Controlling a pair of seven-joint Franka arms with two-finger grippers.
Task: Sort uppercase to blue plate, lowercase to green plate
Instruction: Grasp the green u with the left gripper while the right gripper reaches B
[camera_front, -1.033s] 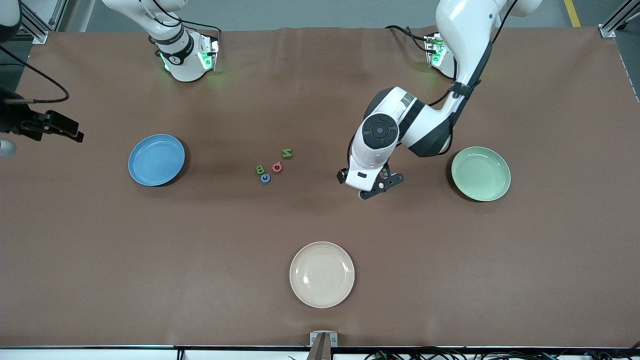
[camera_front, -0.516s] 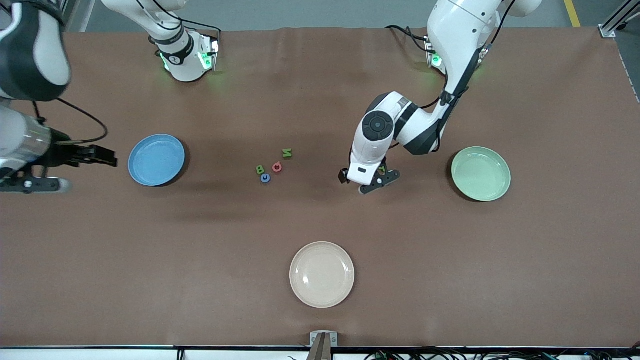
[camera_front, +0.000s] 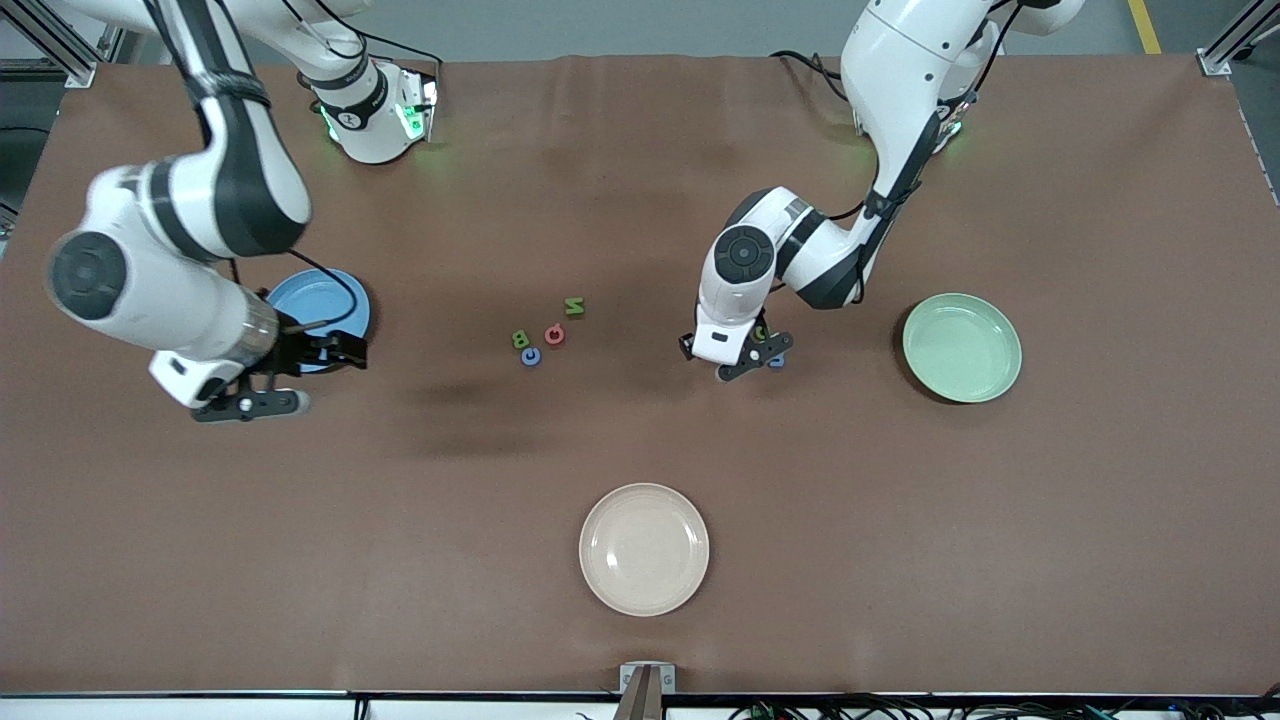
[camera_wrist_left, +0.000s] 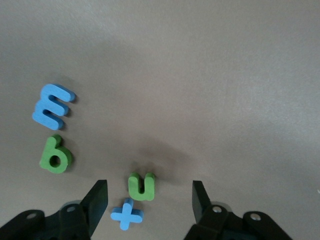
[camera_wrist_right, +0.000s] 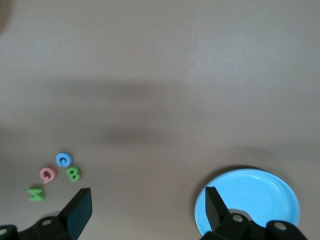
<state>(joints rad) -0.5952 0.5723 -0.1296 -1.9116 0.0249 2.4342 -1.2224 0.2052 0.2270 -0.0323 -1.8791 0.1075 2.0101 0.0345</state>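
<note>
A brown counter (camera_front: 900, 520) carries three plates and two small clusters of foam letters, and nothing has been sorted so far: the blue plate (camera_front: 335, 300), the green plate (camera_front: 962, 347) and the cream plate (camera_front: 644, 549) all look empty. The four capitals lie together mid-counter: the green N (camera_front: 574, 307), the pinkish Q (camera_front: 554, 334), the green B (camera_front: 520, 339) and the blue C (camera_front: 531, 356). The small letters sit under the left arm, between the capitals and the green plate: the blue m (camera_wrist_left: 51, 106), the green b (camera_wrist_left: 55, 155), the green u (camera_wrist_left: 141, 185) and the blue x (camera_wrist_left: 127, 214). The left end effector (camera_wrist_left: 149, 202) is low over them, its fingers parted either side of the u and x, gripping nothing. The right end effector (camera_wrist_right: 147, 207) hangs over the counter beside the blue plate, fingers spread and empty. All eight letters are left to move; the first pick looks about to start.
</note>
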